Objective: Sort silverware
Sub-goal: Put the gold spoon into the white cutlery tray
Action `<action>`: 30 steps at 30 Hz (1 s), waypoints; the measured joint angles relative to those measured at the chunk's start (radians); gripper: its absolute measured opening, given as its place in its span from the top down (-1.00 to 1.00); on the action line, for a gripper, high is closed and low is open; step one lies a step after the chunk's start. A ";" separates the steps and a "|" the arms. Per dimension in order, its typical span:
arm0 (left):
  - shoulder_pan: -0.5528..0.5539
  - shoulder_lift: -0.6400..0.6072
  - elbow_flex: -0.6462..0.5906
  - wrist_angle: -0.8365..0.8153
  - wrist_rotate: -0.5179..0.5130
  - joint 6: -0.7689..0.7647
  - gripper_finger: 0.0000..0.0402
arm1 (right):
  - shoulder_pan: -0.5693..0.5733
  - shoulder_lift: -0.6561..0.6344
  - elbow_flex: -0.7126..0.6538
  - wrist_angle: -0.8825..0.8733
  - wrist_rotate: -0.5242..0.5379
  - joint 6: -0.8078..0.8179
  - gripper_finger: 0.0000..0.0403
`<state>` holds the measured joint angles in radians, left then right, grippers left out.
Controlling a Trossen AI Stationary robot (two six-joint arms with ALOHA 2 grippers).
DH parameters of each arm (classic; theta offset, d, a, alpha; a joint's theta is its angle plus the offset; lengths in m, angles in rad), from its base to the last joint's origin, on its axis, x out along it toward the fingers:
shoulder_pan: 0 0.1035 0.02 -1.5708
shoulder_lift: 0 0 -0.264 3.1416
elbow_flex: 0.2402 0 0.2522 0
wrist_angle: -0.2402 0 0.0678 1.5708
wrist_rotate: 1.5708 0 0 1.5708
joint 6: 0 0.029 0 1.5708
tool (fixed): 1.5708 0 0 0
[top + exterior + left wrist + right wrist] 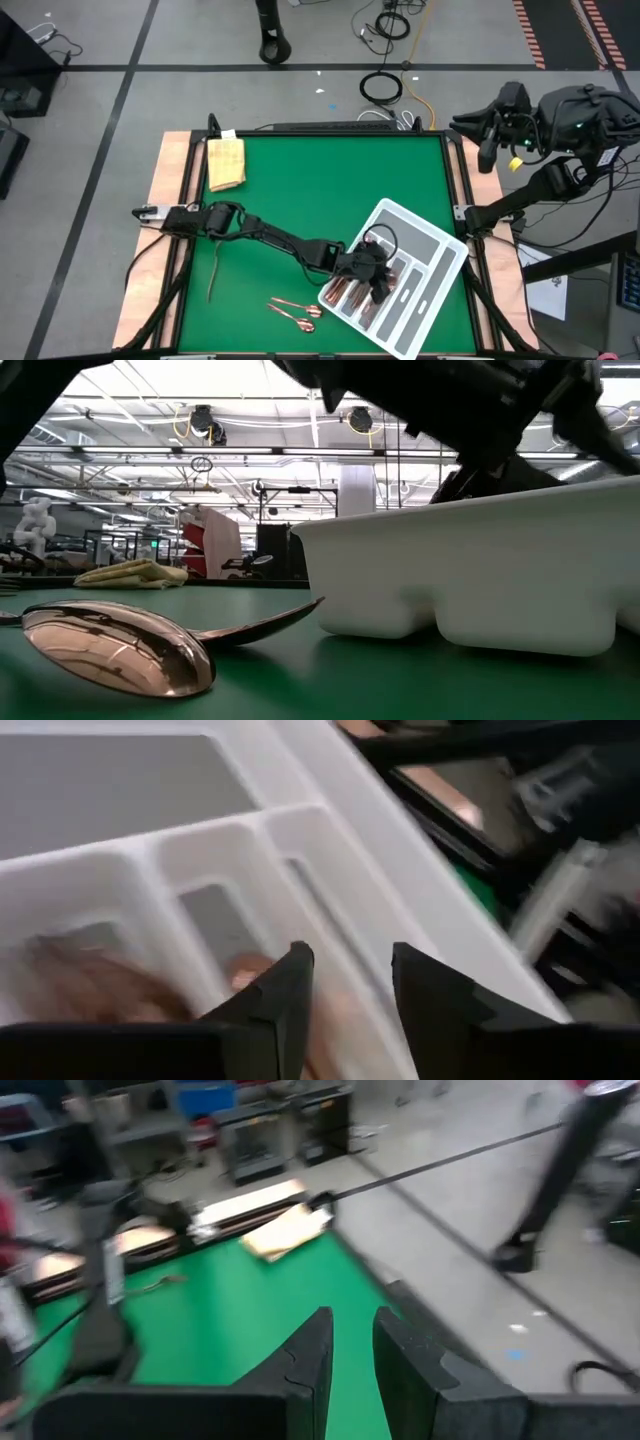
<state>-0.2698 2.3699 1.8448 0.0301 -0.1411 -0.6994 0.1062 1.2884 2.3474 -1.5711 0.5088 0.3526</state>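
The white tray with grey slots (415, 215) sits slantwise at the table's near right. Several copper pieces (343, 293) lie in its left slots and show blurred in the left wrist view (90, 990). Two more copper pieces (295, 310) lie flat on the green mat left of the tray; one is a spoon (120, 645) close to the low camera. My left gripper (380, 285) hangs over the tray's slots, open (350, 985), with nothing between its fingers. My right gripper (487, 150) moves near the table's far right corner, its fingers a little apart (352, 1345).
A folded yellow-tan cloth (226, 162) lies at the table's far left corner. A thin piece of cutlery lies on the mat near the left arm's base. Green mat (330, 185) stretches between the cloth and the tray. The tray's wall (470, 570) stands high in the low view.
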 joint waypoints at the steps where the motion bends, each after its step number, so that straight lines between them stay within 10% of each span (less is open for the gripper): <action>1: 0.004 0.000 0.024 -0.032 0.046 0.001 0.28 | 0.000 0.006 0.000 0.000 -0.045 -0.002 0.68; 6: 0.008 -0.124 0.134 -0.460 0.134 0.162 0.28 | 0.001 0.074 0.000 0.001 -0.258 -0.033 0.68; 11: -0.052 -0.413 0.189 -1.018 -0.089 0.268 0.28 | 0.008 0.180 -0.002 0.000 -0.297 -0.068 0.68; 15: -0.150 -0.609 0.181 -1.369 -0.272 0.035 0.28 | 0.049 0.297 -0.046 0.021 -0.312 -0.111 0.68; 22: -0.418 -0.858 0.184 -1.514 -0.567 -0.307 0.28 | 0.134 0.621 -0.112 0.286 -0.524 -0.198 0.68; 30: -0.604 -0.997 0.167 -1.600 -0.645 -0.394 0.28 | 0.191 0.918 -0.112 0.574 -0.668 -0.116 0.41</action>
<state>-0.8736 1.3727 2.0115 -1.5701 -0.7858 -1.0937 0.2971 2.2061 2.2356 -0.9968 -0.1597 0.2365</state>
